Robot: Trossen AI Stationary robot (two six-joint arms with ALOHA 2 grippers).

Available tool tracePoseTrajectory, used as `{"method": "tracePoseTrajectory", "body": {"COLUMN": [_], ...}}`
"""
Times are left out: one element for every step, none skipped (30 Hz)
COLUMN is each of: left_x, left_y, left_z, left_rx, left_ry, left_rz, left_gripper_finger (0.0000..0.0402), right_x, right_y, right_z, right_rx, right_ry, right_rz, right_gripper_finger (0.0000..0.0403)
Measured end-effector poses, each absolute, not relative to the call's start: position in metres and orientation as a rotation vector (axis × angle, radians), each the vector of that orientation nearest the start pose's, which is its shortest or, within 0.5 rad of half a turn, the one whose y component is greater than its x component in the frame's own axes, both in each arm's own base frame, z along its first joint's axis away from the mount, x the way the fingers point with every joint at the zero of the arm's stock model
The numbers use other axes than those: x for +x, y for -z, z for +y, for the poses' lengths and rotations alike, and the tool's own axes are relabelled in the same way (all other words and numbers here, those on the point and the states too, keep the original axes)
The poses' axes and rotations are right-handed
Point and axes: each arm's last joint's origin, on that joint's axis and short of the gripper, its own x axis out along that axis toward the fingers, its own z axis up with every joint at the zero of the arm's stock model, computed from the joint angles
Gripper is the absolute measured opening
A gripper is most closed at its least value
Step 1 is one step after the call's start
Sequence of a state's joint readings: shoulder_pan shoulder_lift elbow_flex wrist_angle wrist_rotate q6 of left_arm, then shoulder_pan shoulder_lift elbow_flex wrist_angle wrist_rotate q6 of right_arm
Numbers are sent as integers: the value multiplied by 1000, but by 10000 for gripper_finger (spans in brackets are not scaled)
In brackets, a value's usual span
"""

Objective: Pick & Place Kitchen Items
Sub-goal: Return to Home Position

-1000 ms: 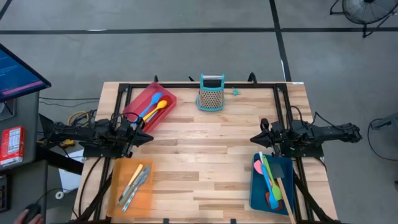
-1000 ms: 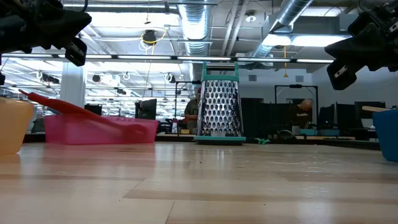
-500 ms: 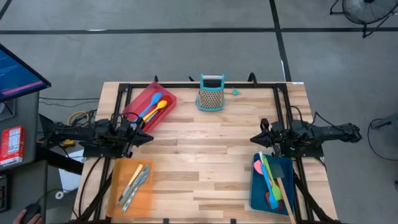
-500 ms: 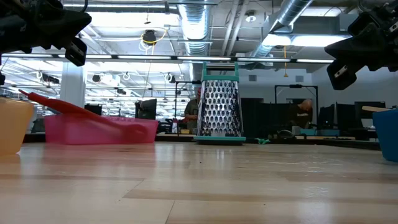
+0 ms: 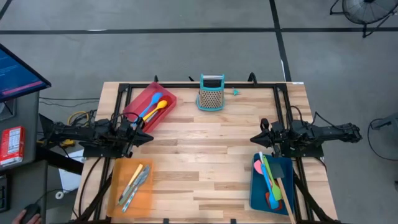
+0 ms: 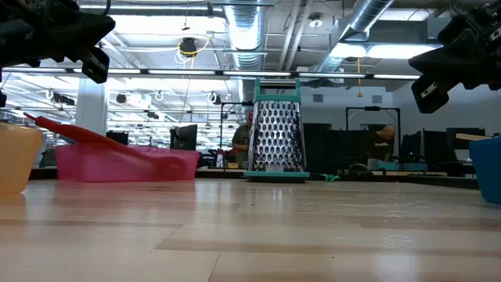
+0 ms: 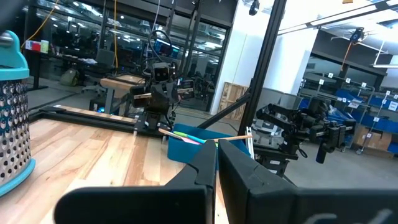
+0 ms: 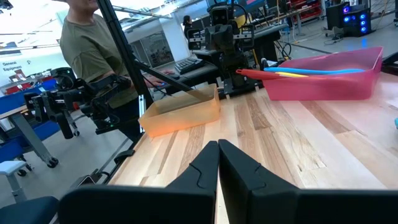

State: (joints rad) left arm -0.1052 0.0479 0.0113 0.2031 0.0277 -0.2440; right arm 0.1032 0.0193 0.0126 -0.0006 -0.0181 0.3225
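The left pincer point(image 5: 148, 138) and right pincer point(image 5: 254, 140) are both pressed together, holding nothing. The spoons point(image 5: 155, 109) lie slanted, close beside the left one.

On my overhead feed the wooden table point(image 5: 205, 155) sits on a grey concrete floor point(image 5: 186, 56) crossed by dark lines point(image 5: 155, 30), one passing at 12 o'clock. A floor fan point(image 5: 364, 9) stands at 1 o'clock and a lit blue monitor point(image 5: 18, 73) at 10 o'clock. Level with the tabletop I see silver ceiling ducts point(image 6: 249, 31) and bright ceiling lights point(image 6: 344, 51) (a large open workshop), with dark workstations point(image 6: 364, 149) behind.
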Motion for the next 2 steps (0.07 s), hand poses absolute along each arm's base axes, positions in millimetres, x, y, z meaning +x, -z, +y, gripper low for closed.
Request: {"method": "tracePoseTrajectory", "body": {"left_x": [98, 98], "left_y": [-183, -183], "left_z": [-11, -11], "left_rx": [-250, -250], "left_ry": [152, 152], "left_rz": [-150, -149], "left_gripper_finger": [1, 1], "right_x": [98, 98], "right_y": [-166, -166], "right_z": [11, 11], "right_rx": [322, 322], "right_ry": [-119, -119], "right_rz": [27, 27], "right_gripper_finger": [10, 10]}}
